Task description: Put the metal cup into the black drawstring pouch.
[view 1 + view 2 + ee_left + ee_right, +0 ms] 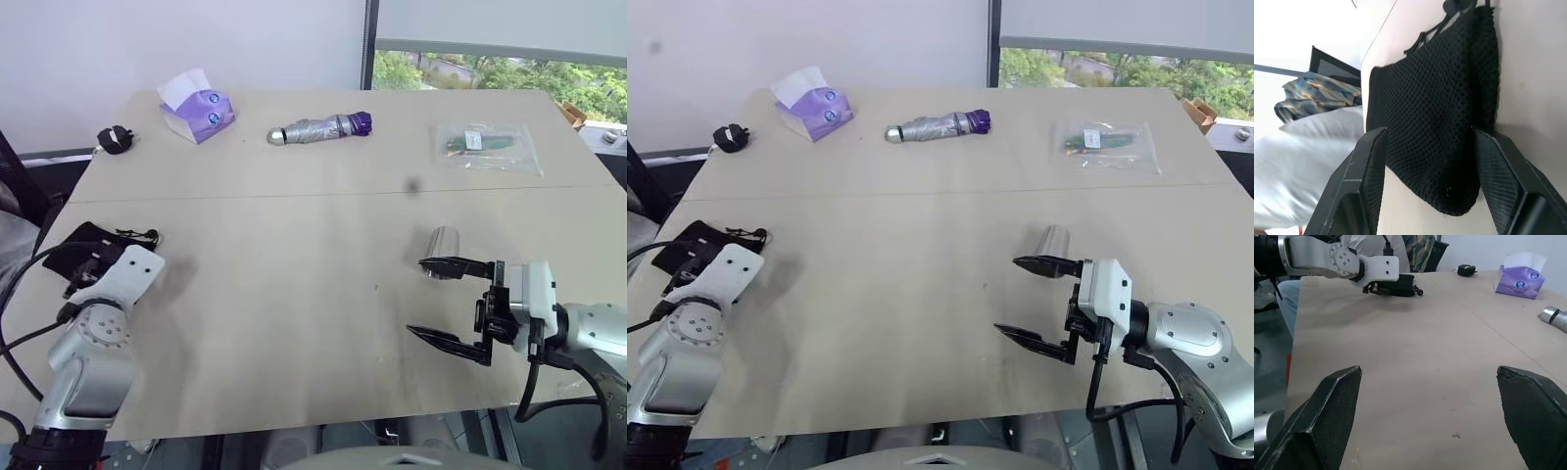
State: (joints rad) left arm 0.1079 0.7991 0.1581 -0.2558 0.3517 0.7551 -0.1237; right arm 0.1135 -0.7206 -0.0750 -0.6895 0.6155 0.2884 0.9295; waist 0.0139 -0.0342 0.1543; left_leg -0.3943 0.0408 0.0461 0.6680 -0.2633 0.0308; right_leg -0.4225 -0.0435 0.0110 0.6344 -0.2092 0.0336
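My left pincer [1425, 161] straddled the soft black mesh drawstring pouch [1435, 112] at the table's left edge, jaws apart, not yet pinching. The right pincer [441, 302] gaped wide and empty beside the small shiny steel cup [444, 245]. I figured a bump might tip that cup.

Along the far side of the table [294, 323] we see, left to right: black plug [115, 139], purple tissue box [197, 110], folded umbrella [319, 128], and clear plastic bag [487, 147], all well apart.

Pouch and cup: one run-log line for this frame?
stage: reaching for pouch | left gripper: open, fingers either side of black drawstring pouch | right gripper: open, empty, beside metal cup | cup: on table, not in pouch
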